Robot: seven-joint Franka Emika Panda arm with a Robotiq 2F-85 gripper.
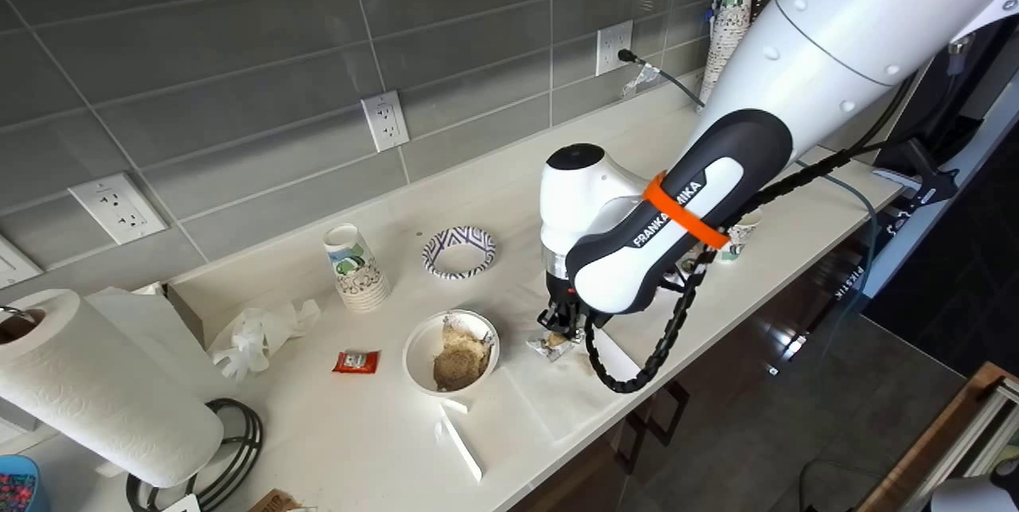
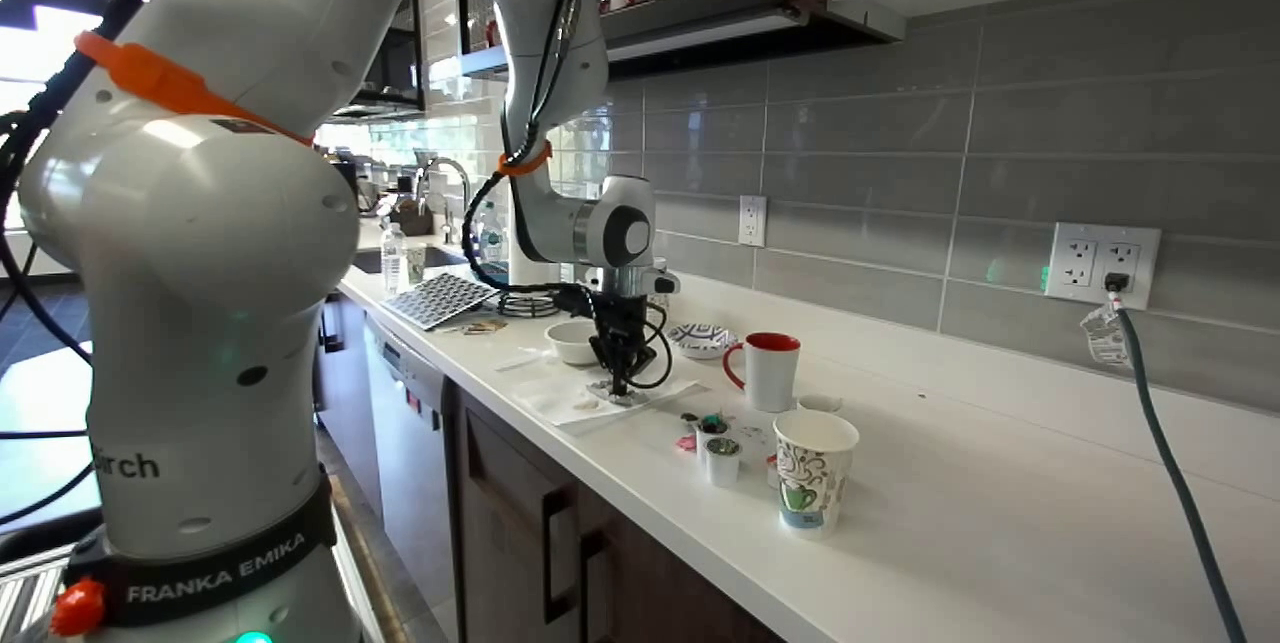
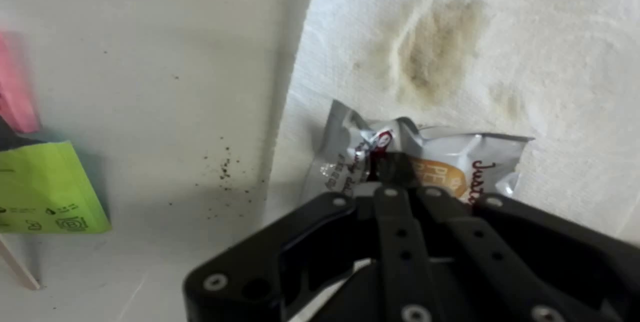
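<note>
Jaws closed on pkt (image 3: 442, 172) atop towel (image 3: 550, 61), nr cntr edge (image 1: 585, 440) (gap to bowl (image 1: 421, 351)).

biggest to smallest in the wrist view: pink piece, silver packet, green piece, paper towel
1. Paper towel
2. Silver packet
3. Green piece
4. Pink piece
Visible parts only; some run out of frame.

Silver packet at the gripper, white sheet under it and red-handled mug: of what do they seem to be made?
Silver packet: probably metallised plastic film or foil, shiny, with crisp creases and bright highlights. White sheet: looks like matt paper towel, with embossed texture and stains. Mug: likely glazed ceramic, judging by its smooth white wall; enamelled metal is possible.
</note>
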